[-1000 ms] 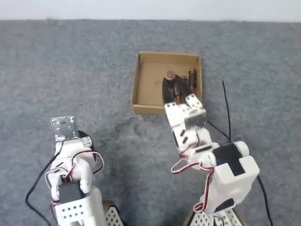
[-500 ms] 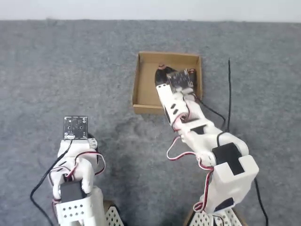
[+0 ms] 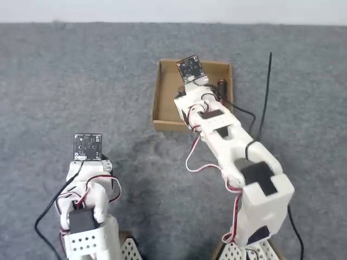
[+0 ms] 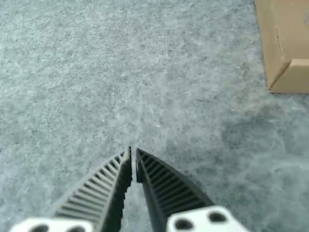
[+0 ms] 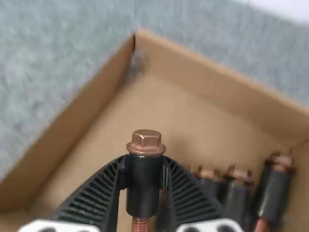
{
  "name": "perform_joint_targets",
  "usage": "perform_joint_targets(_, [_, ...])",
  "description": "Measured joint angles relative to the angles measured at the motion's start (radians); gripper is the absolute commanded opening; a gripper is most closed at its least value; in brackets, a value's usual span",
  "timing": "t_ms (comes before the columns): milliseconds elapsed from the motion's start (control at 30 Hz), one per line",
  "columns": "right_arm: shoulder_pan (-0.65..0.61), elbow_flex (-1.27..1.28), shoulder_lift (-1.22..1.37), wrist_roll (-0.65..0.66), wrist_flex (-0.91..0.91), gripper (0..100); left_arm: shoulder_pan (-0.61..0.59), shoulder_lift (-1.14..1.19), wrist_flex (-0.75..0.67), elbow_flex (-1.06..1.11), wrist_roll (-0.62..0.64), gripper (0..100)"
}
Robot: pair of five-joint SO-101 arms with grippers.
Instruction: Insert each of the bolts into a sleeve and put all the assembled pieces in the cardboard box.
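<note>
My ribbed right fingers (image 5: 96, 193) pinch a black sleeve (image 5: 143, 188), copper hex bolt (image 5: 146, 142) inside, over the cardboard box (image 5: 203, 72); the bolt's tip is cut off. My left fingers (image 4: 106, 186) press together above the fuzzy worktop (image 4: 145, 72).

Robotics lab bench: grey felt mat (image 3: 108, 65), white left arm (image 3: 89, 187), right arm (image 3: 238, 157), loose cable (image 3: 265, 92).
</note>
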Motion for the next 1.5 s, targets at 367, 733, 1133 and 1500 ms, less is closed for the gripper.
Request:
perform_joint_targets(367, [-0.015, -0.178, 0.147, -0.002, 0.124, 10.9, 0.002, 0.0, 0.0, 0.0, 0.0, 2])
perform_joint_targets(733, [0.02, -0.129, 0.057, -0.002, 0.133, 0.7, 0.002, 0.0, 0.0, 0.0, 0.0, 2])
perform_joint_targets(1133, [0.109, 0.169, -0.27, -0.002, 0.133, 0.7, 0.002, 0.0, 0.0, 0.0, 0.0, 2])
perform_joint_targets(1500, [0.094, 0.172, -0.198, -0.002, -0.015, 1.3, 0.005, 0.0, 0.0, 0.0, 0.0, 2])
